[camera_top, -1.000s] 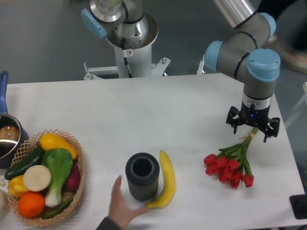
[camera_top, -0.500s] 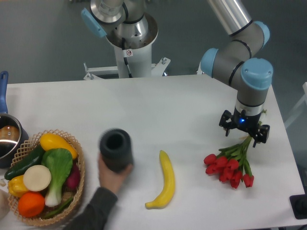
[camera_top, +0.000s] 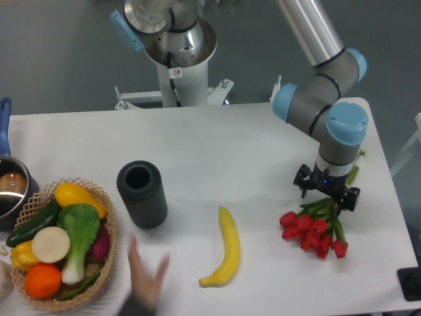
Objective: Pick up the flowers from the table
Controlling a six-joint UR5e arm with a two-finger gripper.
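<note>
The flowers [camera_top: 313, 229], a bunch of red tulips with green stems, lie on the white table [camera_top: 230, 145] at the right, blooms toward the front, stems pointing back right. My gripper [camera_top: 326, 197] hangs straight down over the stems, just behind the blooms, low and close to them. Its fingers are wide open, not closed on the stems.
A yellow banana [camera_top: 225, 246] lies left of the flowers. A dark grey cylinder cup [camera_top: 142, 194] stands left of it. A person's hand [camera_top: 145, 276] is blurred at the front edge. A wicker basket of vegetables [camera_top: 62, 240] and a pot [camera_top: 10, 187] sit at the far left.
My gripper has moved left and down, toward the tulip blooms along the stems. The hand carried the dark cup left, set it down and pulled back toward the front edge.
</note>
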